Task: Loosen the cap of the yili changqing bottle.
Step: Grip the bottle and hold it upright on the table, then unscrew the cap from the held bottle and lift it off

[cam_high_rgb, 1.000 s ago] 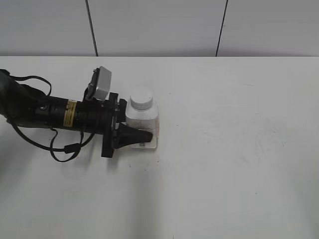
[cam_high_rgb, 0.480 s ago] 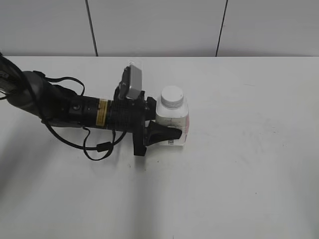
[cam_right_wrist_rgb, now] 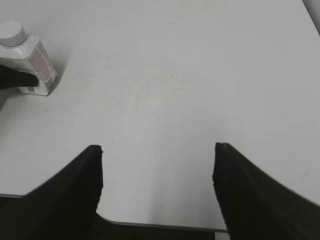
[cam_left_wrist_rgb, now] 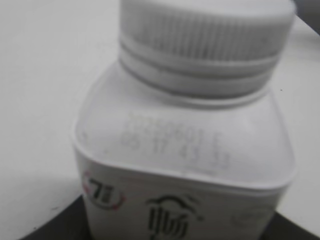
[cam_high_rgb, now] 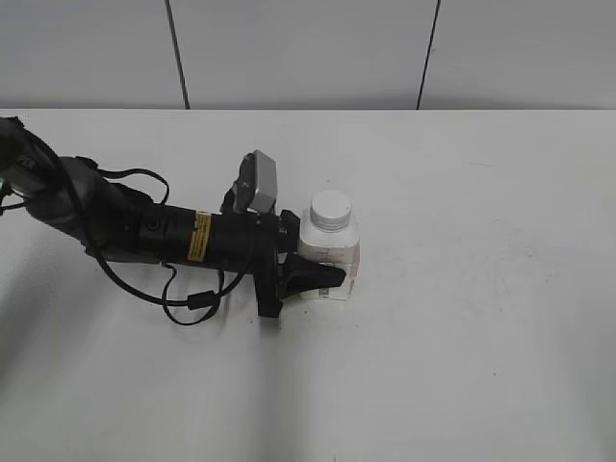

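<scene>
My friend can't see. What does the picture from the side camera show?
A black robot arm's left gripper holds a small white bottle by its body, standing on a white table. The bottle's white cap is on. No other arm shows.

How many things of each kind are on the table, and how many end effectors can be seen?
Bottle: 1, the yili changqing bottle
Cap: 1, the cap, on the bottle
End effector: 2, the left end effector and the right end effector
Total: 4
</scene>
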